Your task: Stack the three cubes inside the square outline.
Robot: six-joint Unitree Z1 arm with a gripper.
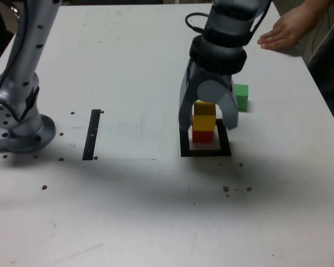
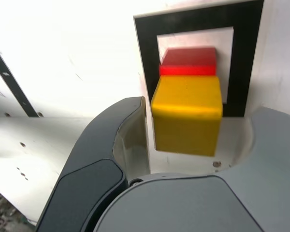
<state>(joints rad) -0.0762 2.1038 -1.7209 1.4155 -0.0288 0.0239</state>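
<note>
The yellow cube (image 1: 204,115) sits on the red cube (image 1: 202,136), and this stack stands inside the square outline (image 1: 206,151). My gripper (image 1: 207,127) hangs over the stack, open, with one finger on each side of it and a gap to the cubes. The green cube (image 1: 241,96) rests on the table just behind the outline, toward the exterior view's right. In the wrist view the yellow cube (image 2: 187,111) lies between the jaws and covers most of the red cube (image 2: 188,63), with the outline (image 2: 147,53) around them. The green cube does not show there.
A thin black strip (image 1: 92,134) lies flat toward the exterior view's left, also caught in the wrist view (image 2: 12,79). The arm's base (image 1: 19,130) stands at the far left. A person's hand (image 1: 284,30) rests on the table's back right corner.
</note>
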